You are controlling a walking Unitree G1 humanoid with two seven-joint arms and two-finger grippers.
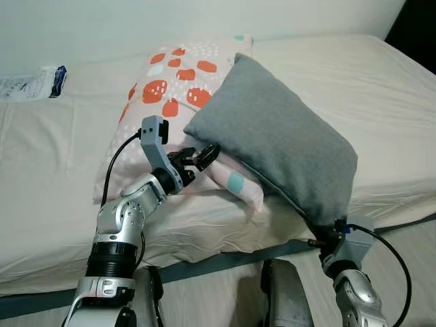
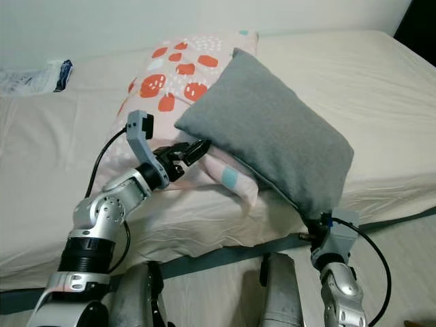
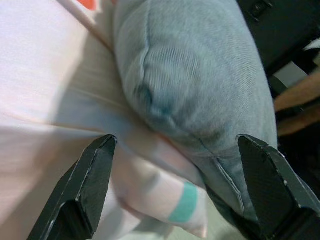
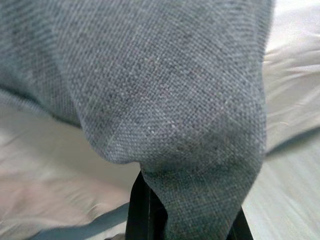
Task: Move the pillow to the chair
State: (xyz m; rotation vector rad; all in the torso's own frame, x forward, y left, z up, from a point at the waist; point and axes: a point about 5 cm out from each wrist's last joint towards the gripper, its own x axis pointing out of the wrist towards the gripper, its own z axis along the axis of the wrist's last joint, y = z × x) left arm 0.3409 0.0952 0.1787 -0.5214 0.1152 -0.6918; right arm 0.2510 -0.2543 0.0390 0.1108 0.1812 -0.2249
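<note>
The grey pillow (image 1: 276,139) is soft and light — we judge corners the best hold. It leans on the patterned pillow (image 1: 174,75) on the bed (image 1: 381,82). Our right gripper (image 4: 187,220) pinches its 5 o'clock corner; our left gripper (image 1: 199,158), spread wide, hovers at its 9 o'clock corner, holding nothing.

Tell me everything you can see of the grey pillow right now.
The grey woven-fabric pillow is plump and rectangular, with a seam along its edge. It lies tilted on the cream bed, its upper part resting on the white pillow with red-orange spots, its lower corner hanging over the bed's front edge. The right gripper pinches that lower corner. The left gripper is open at its left corner, fingers either side.
</note>
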